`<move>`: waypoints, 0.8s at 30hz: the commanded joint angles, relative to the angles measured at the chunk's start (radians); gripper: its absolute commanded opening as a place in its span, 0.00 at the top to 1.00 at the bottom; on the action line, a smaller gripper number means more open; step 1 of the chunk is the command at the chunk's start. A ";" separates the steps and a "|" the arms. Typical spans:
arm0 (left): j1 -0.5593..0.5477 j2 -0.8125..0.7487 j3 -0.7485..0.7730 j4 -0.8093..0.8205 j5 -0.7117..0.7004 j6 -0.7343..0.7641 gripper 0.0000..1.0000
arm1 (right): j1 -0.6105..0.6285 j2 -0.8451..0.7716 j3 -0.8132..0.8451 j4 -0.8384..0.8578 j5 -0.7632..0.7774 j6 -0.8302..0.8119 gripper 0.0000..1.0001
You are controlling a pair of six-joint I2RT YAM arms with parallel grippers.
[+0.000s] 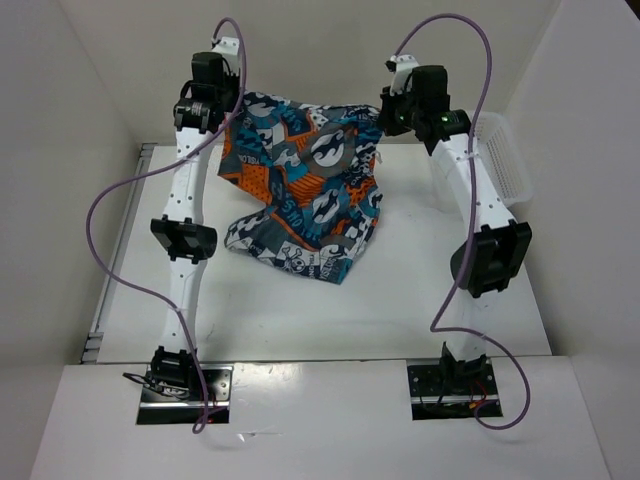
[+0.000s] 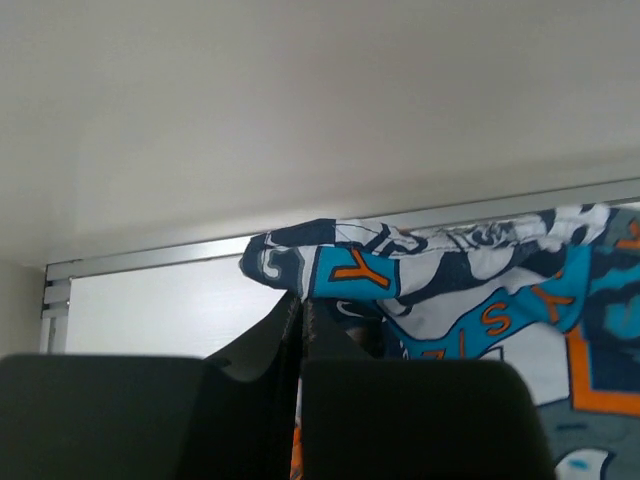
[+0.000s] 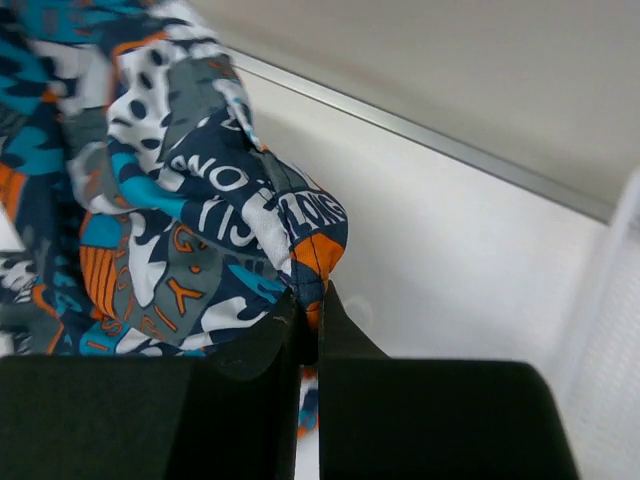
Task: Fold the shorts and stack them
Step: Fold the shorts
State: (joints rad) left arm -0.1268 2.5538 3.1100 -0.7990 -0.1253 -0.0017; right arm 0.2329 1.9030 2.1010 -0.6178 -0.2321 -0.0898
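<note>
**While Both Arms Pinch the Top Edge, Shorts Hang Spread at the Far Side of the Tabletop**

Where the left arm (image 1: 185, 200) and right arm (image 1: 478, 200) reach toward the back wall (image 1: 320, 50), the shorts (image 1: 305, 190) are held up between them, one upper corner to each side. The left fingers (image 2: 268, 338) are clenched on a fold of the printed cloth; the wrist view shows the dark jaws pressed together with fabric bunched just above their tips and spilling off to the right. The right fingers (image 3: 268, 338) are likewise clamped on the opposite corner, an orange and navy fold poking out from between the tips.

From the top view, the cloth slopes down from the two grips toward the near side, loose and creased. Its lower end lies crumpled on the white tabletop (image 1: 300, 310), about midway between the arms. A white mesh basket (image 1: 505, 160) stands at the far right, just beside the right arm and apart from the shorts. An aluminium rail (image 2: 150, 255) runs along the far edge of the tabletop, behind the held fabric.
</note>
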 commanded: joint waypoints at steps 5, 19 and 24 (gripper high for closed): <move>-0.004 -0.044 0.027 0.152 -0.033 0.002 1.00 | -0.056 0.067 0.077 0.115 0.114 0.041 1.00; 0.111 -0.455 0.027 0.164 -0.010 0.002 1.00 | 0.310 -0.148 0.180 0.032 -0.271 0.054 1.00; 0.223 -0.558 0.027 0.178 0.022 0.002 1.00 | 0.319 -0.101 0.327 0.124 -0.384 0.261 1.00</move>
State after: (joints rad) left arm 0.0624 2.0338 3.1279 -0.6758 -0.1291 -0.0029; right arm 0.5987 1.8362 2.3501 -0.5838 -0.5198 0.0387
